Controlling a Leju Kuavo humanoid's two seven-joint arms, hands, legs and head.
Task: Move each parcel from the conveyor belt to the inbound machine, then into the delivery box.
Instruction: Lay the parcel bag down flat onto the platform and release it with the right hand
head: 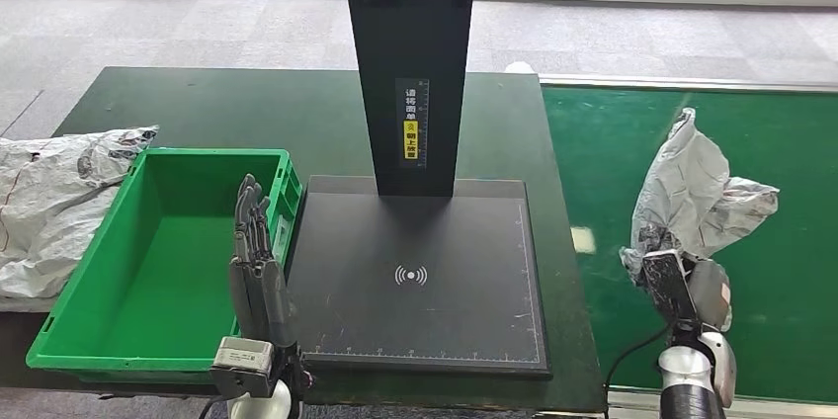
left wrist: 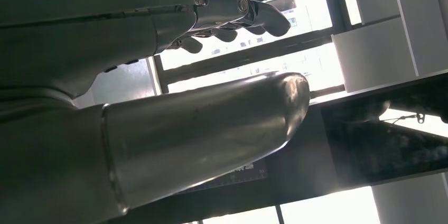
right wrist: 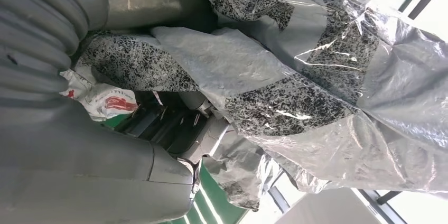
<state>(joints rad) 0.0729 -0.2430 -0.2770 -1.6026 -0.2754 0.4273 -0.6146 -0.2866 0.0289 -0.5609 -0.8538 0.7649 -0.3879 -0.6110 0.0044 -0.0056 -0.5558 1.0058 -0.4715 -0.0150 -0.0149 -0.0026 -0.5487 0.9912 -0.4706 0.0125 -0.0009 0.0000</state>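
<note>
Silver-grey poly parcel (head: 697,192) gripped by right hand (head: 682,286), raised over green conveyor belt (head: 781,271) at right | left hand (head: 255,261) empty, fingers straight (near green delivery box (head: 79,325)) | step: carrying to inbound machine (head: 415,271) | next: swing left, lower onto black plate.

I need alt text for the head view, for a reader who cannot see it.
The robot's right hand holds a crumpled grey parcel above the green conveyor belt. Its left hand is raised, fingers straight, between the green box and the black inbound machine.
</note>
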